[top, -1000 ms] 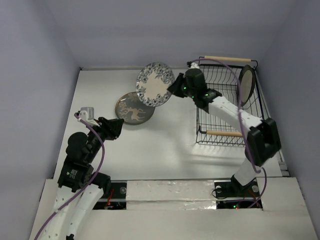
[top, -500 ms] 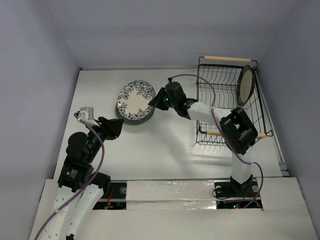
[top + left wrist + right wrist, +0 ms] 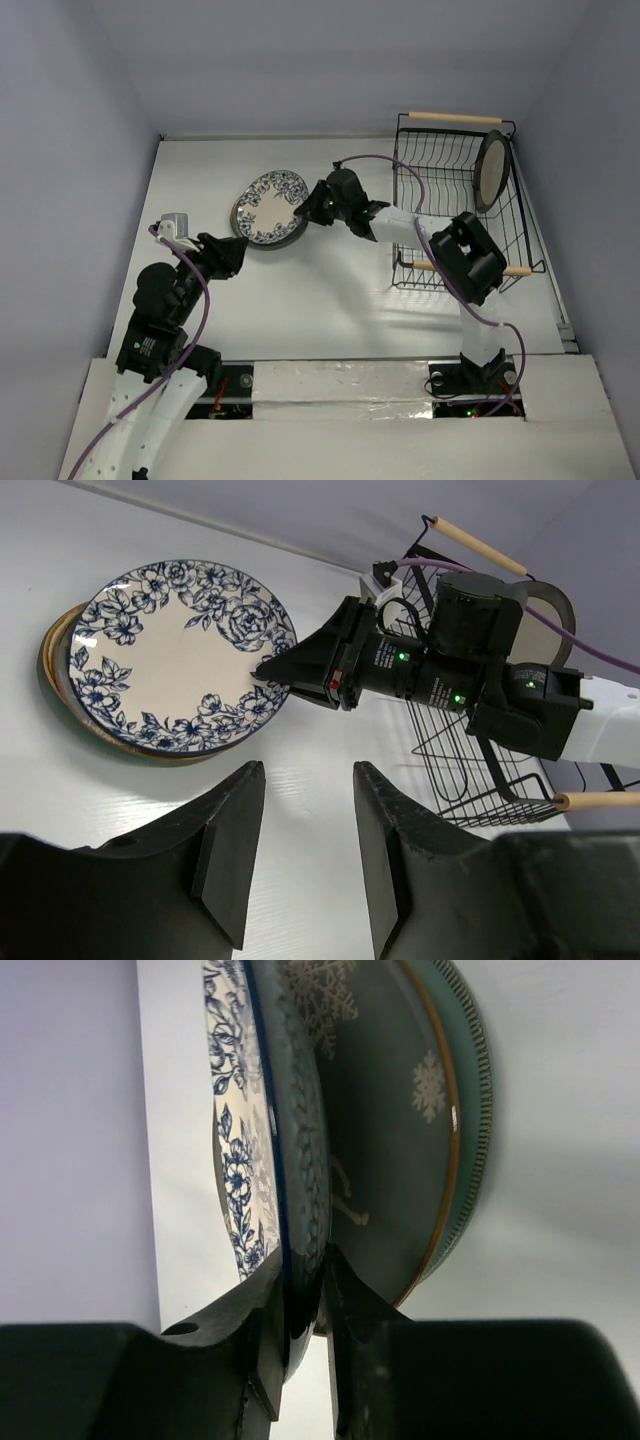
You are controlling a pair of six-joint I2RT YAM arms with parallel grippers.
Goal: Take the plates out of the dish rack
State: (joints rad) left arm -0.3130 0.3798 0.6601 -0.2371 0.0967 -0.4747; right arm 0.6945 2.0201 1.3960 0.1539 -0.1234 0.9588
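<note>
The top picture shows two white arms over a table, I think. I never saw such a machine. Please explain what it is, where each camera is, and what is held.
It is a robot: two jointed arms fixed at the near edge of a white table, each ending in a two-finger claw. The top picture looks down from above and behind them. The other two come from cameras on the wrists, so each shows its own dark fingers. On the table are a black wire dish rack with one plate upright in it, and a small stack of plates. The right claw is shut on the rim of a white plate with blue flowers, tilted over that stack. The left claw is open and holds nothing.
</note>
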